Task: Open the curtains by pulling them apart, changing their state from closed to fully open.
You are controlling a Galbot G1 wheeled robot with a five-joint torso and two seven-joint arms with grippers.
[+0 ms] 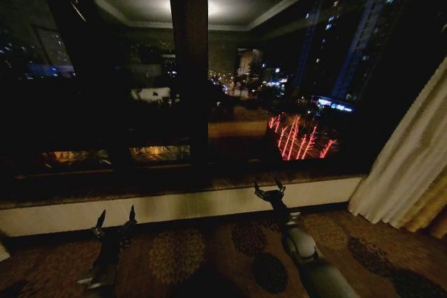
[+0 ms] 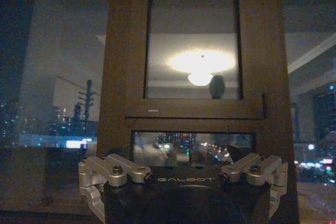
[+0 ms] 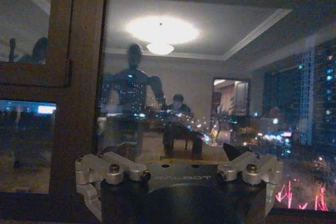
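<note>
The robot faces a large night window point(image 1: 140, 88) whose glass mirrors the room's ceiling lamp point(image 1: 188, 6) and shows city lights and red neon lines outside. A dark wooden mullion point(image 1: 188, 68) splits the panes, and a pale sill point(image 1: 174, 206) runs along the foot of the window above a patterned brown carpet point(image 1: 209, 256).

The sheer cream curtain point(image 1: 408, 172) hangs gathered at the right edge of the head view, drawn well clear of the glass, its hem reaching the carpet; a strip of thicker golden drape point(image 1: 436, 207) lies just beside it on the far side.

The left gripper point(image 1: 115, 218) is held low over the carpet near the sill, fingers spread apart and holding nothing. The right gripper point(image 1: 269, 190) reaches up to the sill's edge, its fingers likewise spread and empty, well apart from the curtain.

In the left wrist view the wooden window frame point(image 2: 126, 77) stands straight ahead; in the right wrist view the glass reflects the robot point(image 3: 131, 85).
</note>
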